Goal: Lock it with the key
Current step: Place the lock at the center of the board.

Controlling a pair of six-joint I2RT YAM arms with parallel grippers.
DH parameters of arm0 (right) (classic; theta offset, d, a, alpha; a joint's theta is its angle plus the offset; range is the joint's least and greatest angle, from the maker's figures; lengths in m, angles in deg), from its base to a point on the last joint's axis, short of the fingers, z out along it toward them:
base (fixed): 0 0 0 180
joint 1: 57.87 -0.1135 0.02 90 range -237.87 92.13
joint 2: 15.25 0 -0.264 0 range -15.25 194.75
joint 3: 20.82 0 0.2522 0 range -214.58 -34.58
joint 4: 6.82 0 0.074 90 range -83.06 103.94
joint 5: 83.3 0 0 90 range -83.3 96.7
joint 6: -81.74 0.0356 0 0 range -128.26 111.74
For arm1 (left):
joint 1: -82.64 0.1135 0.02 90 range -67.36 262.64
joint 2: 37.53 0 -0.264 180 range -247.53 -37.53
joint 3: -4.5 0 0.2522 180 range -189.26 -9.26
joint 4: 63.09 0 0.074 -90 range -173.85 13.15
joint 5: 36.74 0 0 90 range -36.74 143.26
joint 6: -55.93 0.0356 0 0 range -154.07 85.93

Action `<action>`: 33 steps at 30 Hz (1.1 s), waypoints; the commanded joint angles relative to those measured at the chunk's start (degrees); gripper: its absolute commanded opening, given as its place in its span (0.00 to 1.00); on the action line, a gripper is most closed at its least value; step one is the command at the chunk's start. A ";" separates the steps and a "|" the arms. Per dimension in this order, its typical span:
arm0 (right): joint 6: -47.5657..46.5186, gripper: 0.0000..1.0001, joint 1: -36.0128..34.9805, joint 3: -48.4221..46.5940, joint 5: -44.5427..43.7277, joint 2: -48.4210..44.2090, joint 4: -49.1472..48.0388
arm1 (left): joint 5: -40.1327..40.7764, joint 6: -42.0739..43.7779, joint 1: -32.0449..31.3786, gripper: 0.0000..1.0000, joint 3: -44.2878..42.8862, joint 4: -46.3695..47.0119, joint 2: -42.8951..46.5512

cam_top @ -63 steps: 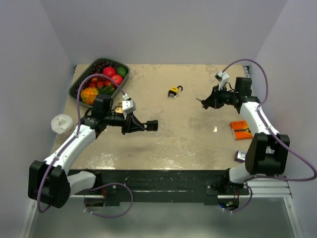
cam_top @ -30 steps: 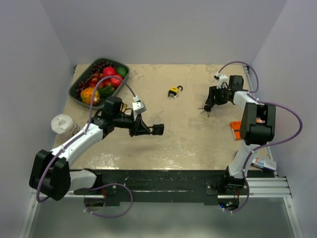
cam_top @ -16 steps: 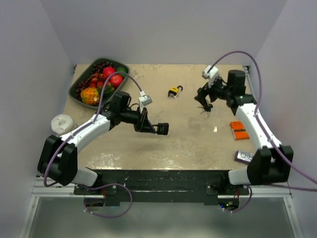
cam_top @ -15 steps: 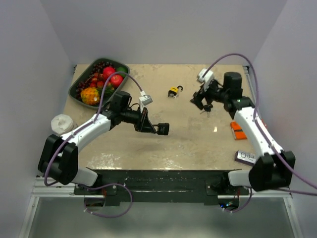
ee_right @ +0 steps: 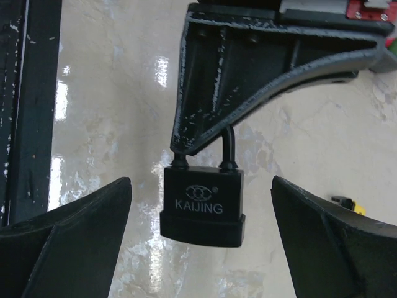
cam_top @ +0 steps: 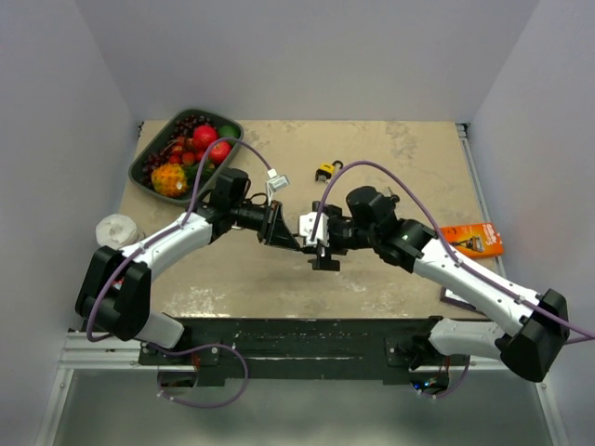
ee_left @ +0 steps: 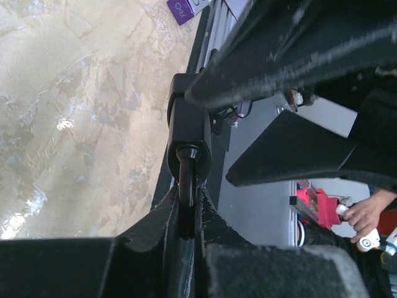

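- Left gripper (ee_left: 188, 195) is pinching down tight on the shackle of the black padlock (ee_right: 201, 208). The jaws are squeezed narrow, with just the metal loop between the fingertips.
- The padlock body is sticking out past those fingertips, and the face with the KAIJING logo is showing to the right wrist cam.
- That whole grip is hanging out over the front-middle part of the table (cam_top: 400, 158). From the top cam the lock is mostly getting buried under the two grippers, so I'm not pinning it down there.
- Right gripper (ee_right: 201, 183) is standing wide open and gripping nothing. One finger (ee_right: 74, 236) is sitting on each side of the padlock with clear gaps, not touching it.
- Both arms are meeting nose to nose, left coming in from the left and right reaching across from the right.
- Further back there's a small yellow-and-black thing (cam_top: 325, 171) lying on its own. It's too small for me to call.
- Fruit tray (cam_top: 139, 172) is sitting at the back left corner, and an orange packet (cam_top: 469, 238) is lying off to the right, well apart from the action.
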 commanded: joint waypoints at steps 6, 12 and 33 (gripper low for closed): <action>-5.20 0.82 -4.53 1.62 -8.94 1.75 -3.03 | -5.76 -5.20 -0.22 0.00 -0.07 6.06 1.15; -6.53 0.66 -5.15 3.20 -13.17 2.28 -4.35 | -5.58 -4.94 -0.22 0.00 0.28 5.97 0.54; 30.62 0.00 19.98 -4.10 -10.61 14.40 -2.68 | 4.35 -2.65 18.41 0.81 -3.41 9.22 5.89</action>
